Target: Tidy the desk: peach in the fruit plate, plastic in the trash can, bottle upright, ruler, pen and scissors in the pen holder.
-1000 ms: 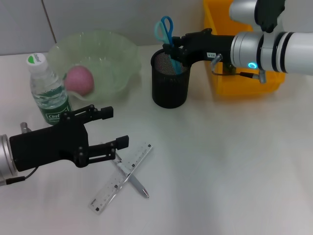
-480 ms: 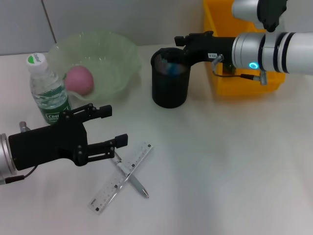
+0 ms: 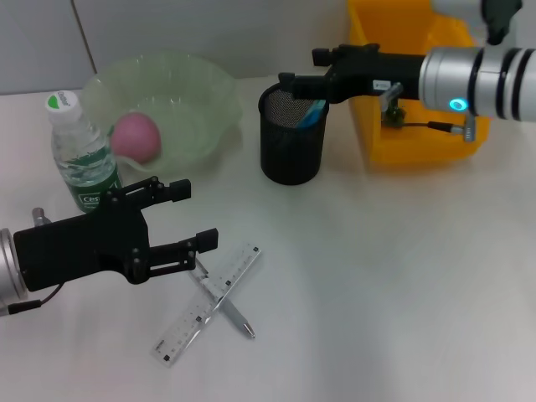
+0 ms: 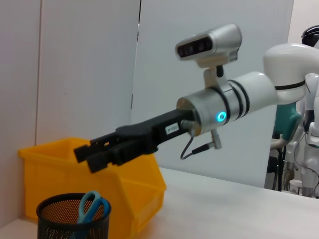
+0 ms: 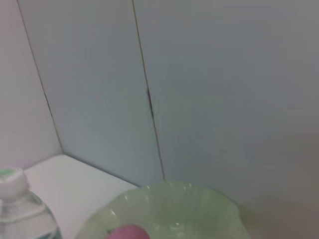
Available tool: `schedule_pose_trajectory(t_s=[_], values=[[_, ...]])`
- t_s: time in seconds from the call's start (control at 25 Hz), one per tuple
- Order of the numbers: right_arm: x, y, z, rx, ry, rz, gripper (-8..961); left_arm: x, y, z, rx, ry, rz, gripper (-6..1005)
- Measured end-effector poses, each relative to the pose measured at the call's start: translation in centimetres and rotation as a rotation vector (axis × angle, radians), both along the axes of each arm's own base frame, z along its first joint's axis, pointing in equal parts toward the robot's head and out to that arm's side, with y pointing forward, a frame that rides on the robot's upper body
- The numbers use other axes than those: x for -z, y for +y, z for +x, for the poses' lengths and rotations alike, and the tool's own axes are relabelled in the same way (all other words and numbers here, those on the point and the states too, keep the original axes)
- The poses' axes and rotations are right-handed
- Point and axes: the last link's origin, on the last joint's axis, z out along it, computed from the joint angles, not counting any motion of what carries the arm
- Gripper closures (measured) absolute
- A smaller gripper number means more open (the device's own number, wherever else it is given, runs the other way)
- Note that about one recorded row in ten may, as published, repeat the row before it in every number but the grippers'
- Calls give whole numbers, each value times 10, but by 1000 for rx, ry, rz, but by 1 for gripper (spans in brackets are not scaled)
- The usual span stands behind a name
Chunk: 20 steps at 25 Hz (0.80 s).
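The blue-handled scissors (image 3: 312, 112) lie inside the black mesh pen holder (image 3: 291, 142), handles just under the rim. My right gripper (image 3: 303, 70) hovers open just above that rim, holding nothing; the left wrist view shows the right gripper (image 4: 94, 153) over the scissors (image 4: 92, 206). On the near table a clear ruler (image 3: 205, 306) and a pen (image 3: 228, 308) lie crossed. My left gripper (image 3: 196, 216) is open, just left of and above them. The pink peach (image 3: 135, 137) sits in the green fruit plate (image 3: 188, 88). The bottle (image 3: 81, 155) stands upright. Plastic is in view.
A yellow trash can (image 3: 408, 92) stands right of the pen holder, under my right arm. The bottle stands close to my left arm. Bare white table stretches across the front right.
The scissors dropped from the right gripper's hold down into the pen holder. The right gripper then lifted and drew back to the right. The left arm stayed still.
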Motion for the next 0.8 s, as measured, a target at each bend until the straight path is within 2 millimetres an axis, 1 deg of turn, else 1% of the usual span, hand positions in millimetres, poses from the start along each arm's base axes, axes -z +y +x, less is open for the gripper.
schedule_pose_trajectory(t_s=[0.04,0.12,0.16,0.24,0.28,0.32,0.36,0.52,0.68,0.72,0.76,0.8], values=[[-3,-2,-1,-2,12,-4,169,0,0,0,-1,-1,-1,191],[-10,-11,-3,-12,43,-36,170,0,0,0,-3,-3,-2,191],[-10,-11,-3,-12,43,-36,170,0,0,0,-5,-6,-5,191],[-14,-17,-3,-21,55,-64,169,0,0,1,-6,-7,-6,191],[-16,-21,-3,-27,58,-78,169,0,0,1,-6,-7,-6,191],[-20,-28,-3,-44,64,-114,169,0,0,1,-8,-11,-10,191],[-20,-28,-3,-44,64,-114,169,0,0,1,-10,-13,-12,191],[-29,-43,2,-71,63,-197,171,0,0,2,-17,-16,-18,191],[-40,-60,17,-84,42,-280,173,1,0,2,-24,-16,-24,191],[-44,-68,28,-81,13,-307,174,1,0,1,-28,-14,-24,191],[-44,-68,28,-81,13,-307,174,1,0,1,-28,-14,-24,191],[-46,-72,34,-77,-5,-318,175,1,0,1,-29,-13,-23,191]])
